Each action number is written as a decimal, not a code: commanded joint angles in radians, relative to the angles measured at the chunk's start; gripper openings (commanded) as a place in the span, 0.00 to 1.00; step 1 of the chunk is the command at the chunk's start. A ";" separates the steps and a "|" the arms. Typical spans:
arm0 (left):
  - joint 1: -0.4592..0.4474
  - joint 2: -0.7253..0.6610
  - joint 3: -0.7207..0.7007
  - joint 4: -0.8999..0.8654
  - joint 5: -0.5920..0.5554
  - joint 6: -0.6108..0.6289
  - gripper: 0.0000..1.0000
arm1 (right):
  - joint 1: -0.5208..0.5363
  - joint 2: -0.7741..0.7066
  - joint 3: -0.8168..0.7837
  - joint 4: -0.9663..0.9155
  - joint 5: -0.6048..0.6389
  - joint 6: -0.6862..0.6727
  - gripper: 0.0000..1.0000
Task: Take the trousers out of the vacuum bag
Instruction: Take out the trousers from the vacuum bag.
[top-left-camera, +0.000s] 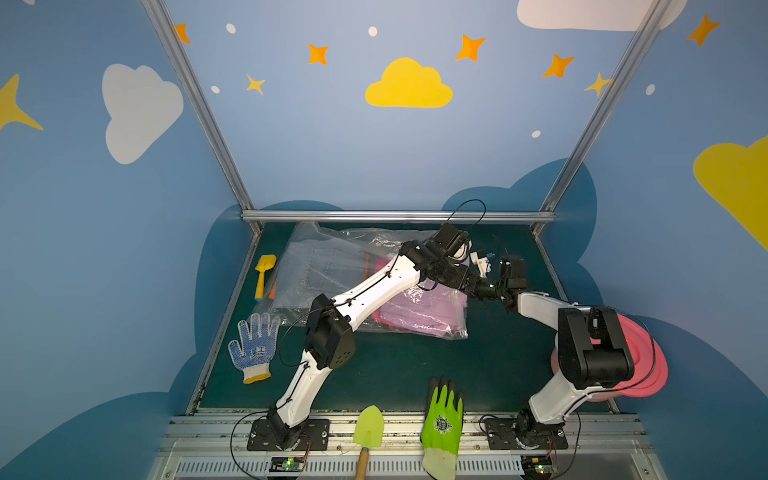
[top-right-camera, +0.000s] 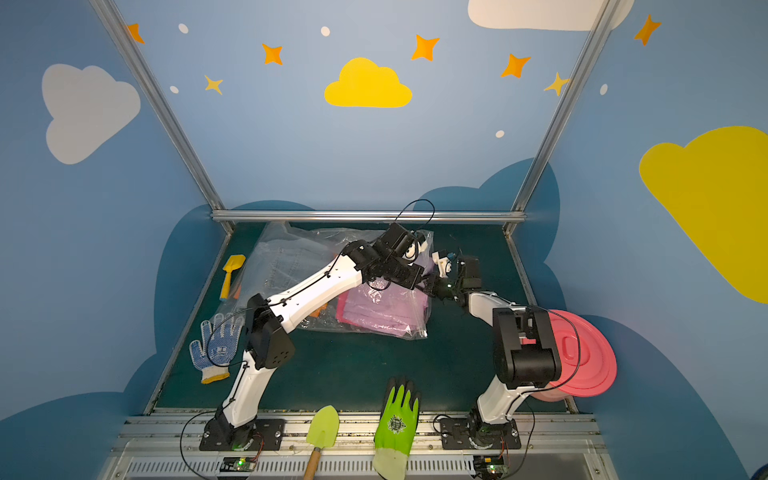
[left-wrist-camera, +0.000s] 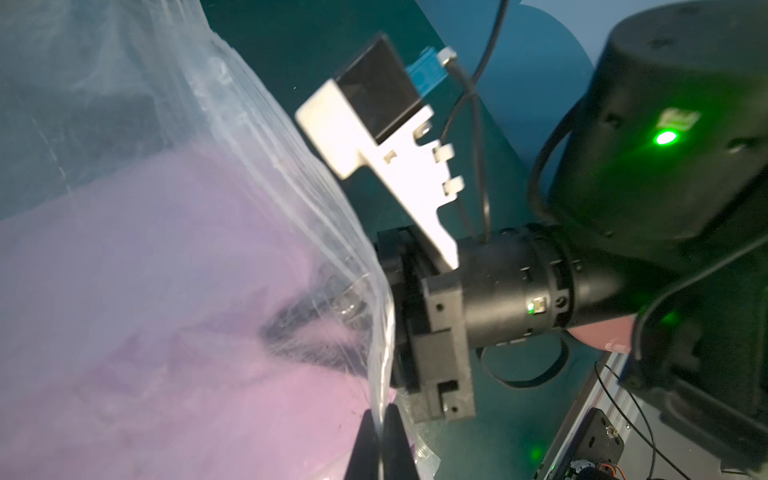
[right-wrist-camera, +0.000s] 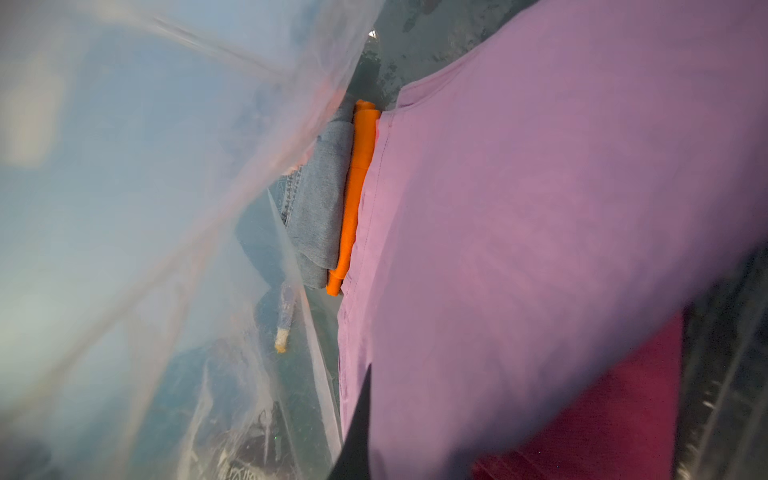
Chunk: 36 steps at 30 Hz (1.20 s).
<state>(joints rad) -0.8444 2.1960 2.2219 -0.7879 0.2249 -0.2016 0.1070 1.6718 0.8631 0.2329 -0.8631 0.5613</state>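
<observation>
The clear vacuum bag (top-left-camera: 324, 266) (top-right-camera: 291, 257) lies at the back of the green mat. Lilac trousers (top-left-camera: 419, 309) (right-wrist-camera: 540, 208) fill its near right end, over hot pink trousers (right-wrist-camera: 602, 407). Deeper inside sit the denim trousers (right-wrist-camera: 324, 199) and the orange trousers (right-wrist-camera: 359, 187). My left gripper (left-wrist-camera: 379, 409) is shut on the film at the bag's open edge (left-wrist-camera: 374, 332) and holds it up. My right gripper (right-wrist-camera: 374, 386) reaches into the bag's mouth and is shut on the lilac trousers. One dark finger (right-wrist-camera: 357, 424) shows; the cloth hides the other.
A yellow toy shovel (top-left-camera: 264, 274) and a blue-dotted white glove (top-left-camera: 253, 345) lie left of the bag. A green glove (top-left-camera: 442, 419) and a green trowel (top-left-camera: 368, 428) rest on the front rail. A pink round lid (top-left-camera: 640, 365) sits behind the right arm.
</observation>
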 joint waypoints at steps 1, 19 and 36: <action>0.004 -0.032 -0.005 -0.016 -0.006 0.007 0.05 | -0.025 -0.055 -0.020 0.025 0.019 0.000 0.00; 0.005 -0.022 -0.010 -0.022 -0.040 0.010 0.05 | -0.130 -0.259 -0.048 -0.058 0.038 0.014 0.00; 0.017 -0.028 -0.033 -0.005 -0.035 0.005 0.05 | -0.272 -0.477 -0.022 -0.186 0.205 0.062 0.00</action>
<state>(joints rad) -0.8379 2.1960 2.1952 -0.7891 0.1967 -0.2016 -0.1440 1.2453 0.8108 0.0273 -0.7097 0.6071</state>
